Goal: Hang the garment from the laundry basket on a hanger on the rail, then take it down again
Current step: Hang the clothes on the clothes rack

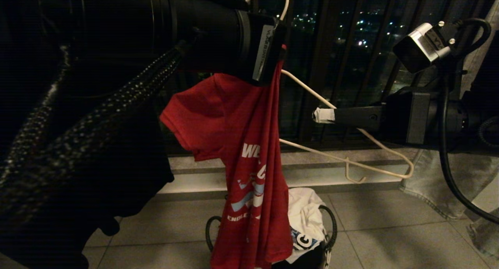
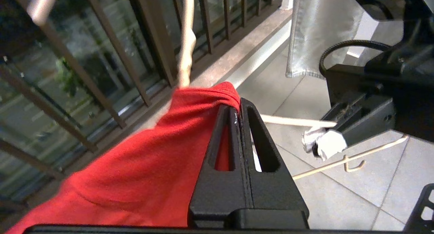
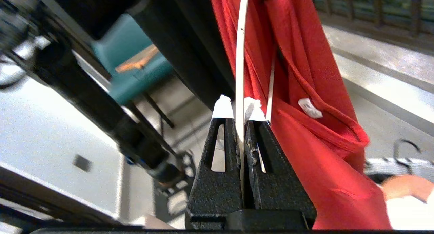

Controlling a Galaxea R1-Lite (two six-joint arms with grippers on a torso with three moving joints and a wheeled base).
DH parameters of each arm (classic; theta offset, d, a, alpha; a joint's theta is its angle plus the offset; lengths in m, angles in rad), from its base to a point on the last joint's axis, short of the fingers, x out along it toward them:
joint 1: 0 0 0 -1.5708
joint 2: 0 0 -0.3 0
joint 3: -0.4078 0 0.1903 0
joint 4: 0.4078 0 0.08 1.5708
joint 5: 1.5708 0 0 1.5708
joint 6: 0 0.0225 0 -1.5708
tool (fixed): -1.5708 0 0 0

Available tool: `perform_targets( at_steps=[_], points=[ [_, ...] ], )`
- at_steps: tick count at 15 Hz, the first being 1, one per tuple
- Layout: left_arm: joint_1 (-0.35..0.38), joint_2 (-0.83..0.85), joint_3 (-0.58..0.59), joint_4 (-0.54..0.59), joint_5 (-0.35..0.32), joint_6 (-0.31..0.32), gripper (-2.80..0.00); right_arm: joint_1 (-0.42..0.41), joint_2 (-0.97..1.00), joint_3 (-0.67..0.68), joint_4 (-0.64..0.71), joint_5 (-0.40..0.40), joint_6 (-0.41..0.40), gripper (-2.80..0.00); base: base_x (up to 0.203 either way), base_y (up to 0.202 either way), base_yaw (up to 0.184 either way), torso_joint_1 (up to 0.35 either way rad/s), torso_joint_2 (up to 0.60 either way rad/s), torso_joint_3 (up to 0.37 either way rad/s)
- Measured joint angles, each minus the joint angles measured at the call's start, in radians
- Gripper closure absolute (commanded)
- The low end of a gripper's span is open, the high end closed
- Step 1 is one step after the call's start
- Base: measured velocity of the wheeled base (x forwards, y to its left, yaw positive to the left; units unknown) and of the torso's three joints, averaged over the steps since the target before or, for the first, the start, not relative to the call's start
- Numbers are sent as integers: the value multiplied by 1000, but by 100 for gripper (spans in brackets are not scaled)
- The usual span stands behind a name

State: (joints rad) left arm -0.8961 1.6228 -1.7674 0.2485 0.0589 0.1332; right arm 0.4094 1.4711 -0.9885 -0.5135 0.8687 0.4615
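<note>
The garment [image 1: 241, 144], a red T-shirt with white lettering, hangs bunched from one side of the thin white wire hanger [image 1: 312, 93]. My left gripper [image 1: 277, 60] is at the shirt's top, shut on a fold of red fabric [image 2: 203, 101] beside the hanger's twisted neck [image 2: 186, 51]. My right gripper [image 1: 322, 115], with white-taped tips, is shut on the hanger's bare sloping wire [image 3: 240, 74]. The hanger's other arm and a small side hook [image 1: 356, 177] stick out uncovered. Below stands the laundry basket [image 1: 332, 222], mostly hidden by the shirt. The rail does not show in the head view.
A white cloth [image 1: 306, 218] lies in the basket. A black garment [image 1: 117, 163] hangs at the left, pale denim [image 1: 440, 171] at the right. Dark window bars [image 1: 323, 46] and a stone ledge [image 1: 195, 171] run behind. The hanger's pale hook shows against the window.
</note>
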Motion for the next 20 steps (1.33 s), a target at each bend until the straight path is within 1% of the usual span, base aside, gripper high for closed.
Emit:
perform_targets(
  at_steps=[2, 4, 6, 9, 10, 15, 18, 20],
  points=[
    [-22, -1, -9, 0, 2, 9, 0, 0, -8, 3, -55, 0, 72, 0, 0, 0, 0, 0, 0, 0],
    [-44, 2, -11, -1, 7, 9, 0, -3, -14, 4, -100, -1, 120, 0, 0, 0, 0, 0, 0, 0],
    [-64, 4, -9, -3, 7, 9, 0, -5, -21, 5, -109, -3, 142, 0, 0, 0, 0, 0, 0, 0],
    [-73, 5, -7, -4, 18, 9, 0, -9, -30, 5, -111, -1, 148, 0, 0, 0, 0, 0, 0, 0],
    [-74, 6, -7, -4, 30, 9, -280, -9, -32, 7, -111, -1, 148, 0, 0, 0, 0, 0, 0, 0],
    [-74, 7, -5, -4, 67, 10, -280, -10, -36, 10, -111, 0, 150, 0, 0, 0, 0, 0, 0, 0],
    [-73, 5, 0, -3, 87, 11, -280, -8, -42, 10, -133, 1, 189, 0, 0, 0, 0, 0, 0, 0],
    [-74, 0, 9, -1, 94, 9, -280, -9, -45, 10, -144, 1, 191, 0, 0, 0, 0, 0, 0, 0]
  ],
)
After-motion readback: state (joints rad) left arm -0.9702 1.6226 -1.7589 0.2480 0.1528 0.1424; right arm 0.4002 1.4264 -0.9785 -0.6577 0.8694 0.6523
